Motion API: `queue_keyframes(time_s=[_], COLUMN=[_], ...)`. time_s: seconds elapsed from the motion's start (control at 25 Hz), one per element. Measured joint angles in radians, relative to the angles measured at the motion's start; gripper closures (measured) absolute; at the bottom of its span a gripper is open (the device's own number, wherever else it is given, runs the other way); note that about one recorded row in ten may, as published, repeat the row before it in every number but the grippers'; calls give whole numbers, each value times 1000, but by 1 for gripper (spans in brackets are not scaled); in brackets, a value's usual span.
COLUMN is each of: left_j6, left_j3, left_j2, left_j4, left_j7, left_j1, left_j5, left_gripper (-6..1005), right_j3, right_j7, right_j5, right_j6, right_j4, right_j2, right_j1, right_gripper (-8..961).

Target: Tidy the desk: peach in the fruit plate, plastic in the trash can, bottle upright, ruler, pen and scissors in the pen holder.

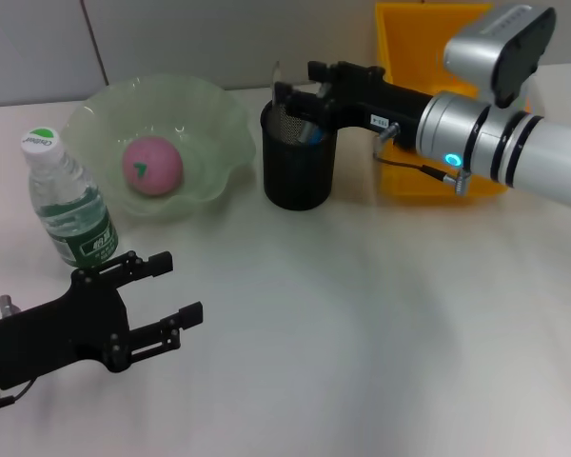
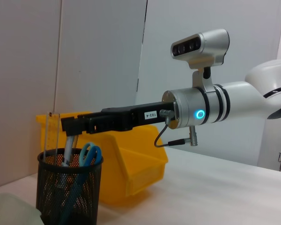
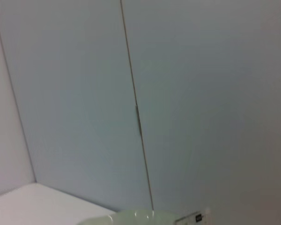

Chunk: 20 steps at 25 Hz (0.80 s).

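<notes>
With the right tool over the pen holder, its fingers opening, the pen already stands inside; the left tool idles, fingers apart.

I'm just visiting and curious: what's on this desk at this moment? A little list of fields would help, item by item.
peach: in the fruit plate
bottle: upright on the desk
pen holder: holds ruler, pen, scissors
trash can: right of the pen holder
right gripper: above the pen holder
left gripper: open, near the bottle, holding nothing
</notes>
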Motion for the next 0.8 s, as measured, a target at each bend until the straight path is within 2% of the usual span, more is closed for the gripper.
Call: queue_keyframes(time_s=[0.36,0.56,0.64,0.8], left_j6=[-7,-23,-24,-14], left_j3=[2,6,7,41], left_j2=[-3,-3,-3,0], left_j4=[-2,-24,-25,-22], left_j7=[-5,-8,-18,-58], left_j1=[4,4,4,6], left_j5=[0,3,6,12], left_gripper=[246,246,246,246], right_j3=[-18,-47,-47,-47], right_j7=[133,246,280,332], right_j5=[37,18,-5,-130], right_j6=[-155,-338,-429,-579], right_j4=[-71,-189,-225,-251], right_j2=[-8,-12,-23,-70], right_j1=[-84,-203,-250,-301], right_gripper=[305,275,243,139])
